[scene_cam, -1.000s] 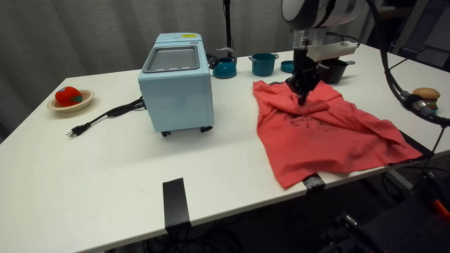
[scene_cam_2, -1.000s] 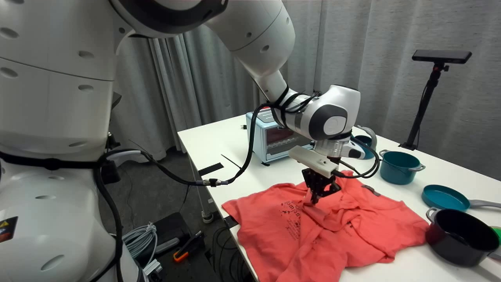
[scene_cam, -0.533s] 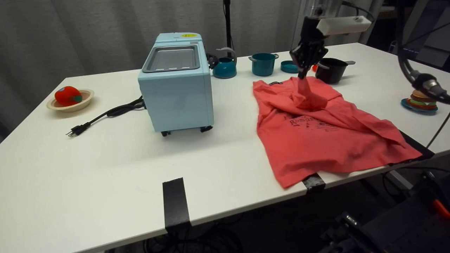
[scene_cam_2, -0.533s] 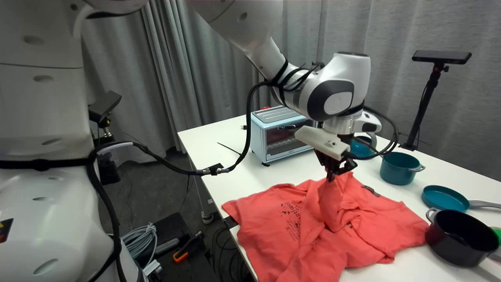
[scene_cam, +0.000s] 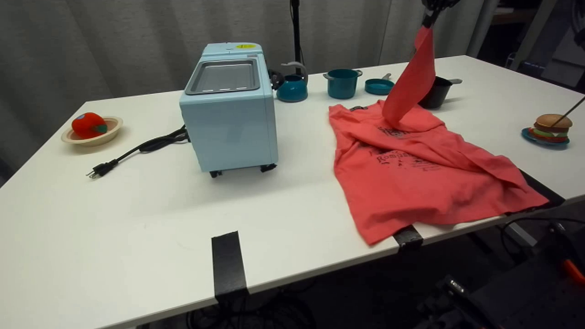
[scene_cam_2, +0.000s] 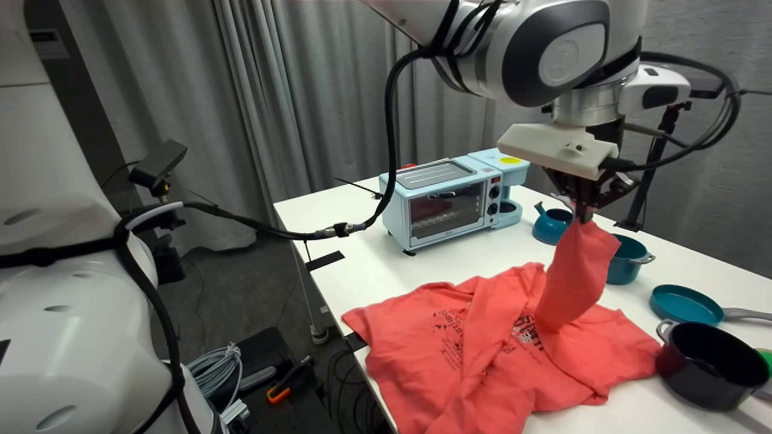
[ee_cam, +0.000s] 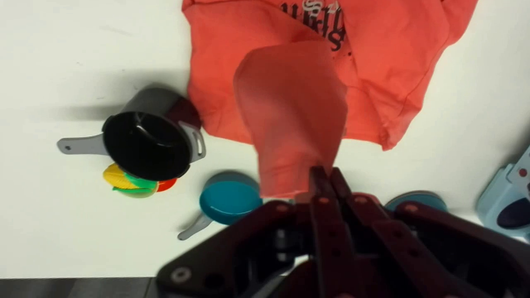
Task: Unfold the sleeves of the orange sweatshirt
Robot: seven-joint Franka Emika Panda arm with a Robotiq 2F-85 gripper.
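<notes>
"What has the gripper (scene_cam_2: pixel 584 216) got?"

"A sleeve (scene_cam_2: pixel 573 277). It's clamped on one end of it, up above the worktop (scene_cam_2: pixel 338 223), and the cloth hangs from there at a slant."

"Hanging free?"

"At the top, yes. Lower down it runs into the orange sweatshirt (scene_cam_2: pixel 416 355), which lies on the worktop and reaches its edge. The front is rumpled over itself, with dark lettering (scene_cam_2: pixel 449 325) showing on both sides of the fold."

"What's nearest to that?"

"A black pot (ee_cam: pixel 149 145), right beside the sweatshirt; I can't tell whether they touch. Then a teal pan (ee_cam: pixel 230 200), its handle pointing away."

"And farther off?"

"In an exterior view, a teal pot (scene_cam: pixel 343 84), then a teal kettle (scene_cam: pixel 292 89) near the light-blue toaster oven (scene_cam: pixel 233 128). Beyond the oven, a tan bowl (scene_cam: pixel 93 141) holds something red (scene_cam: pixel 87 125). Well apart from those, a burger (scene_cam: pixel 553 121) sits on a teal plate (scene_cam: pixel 546 142)."
</notes>
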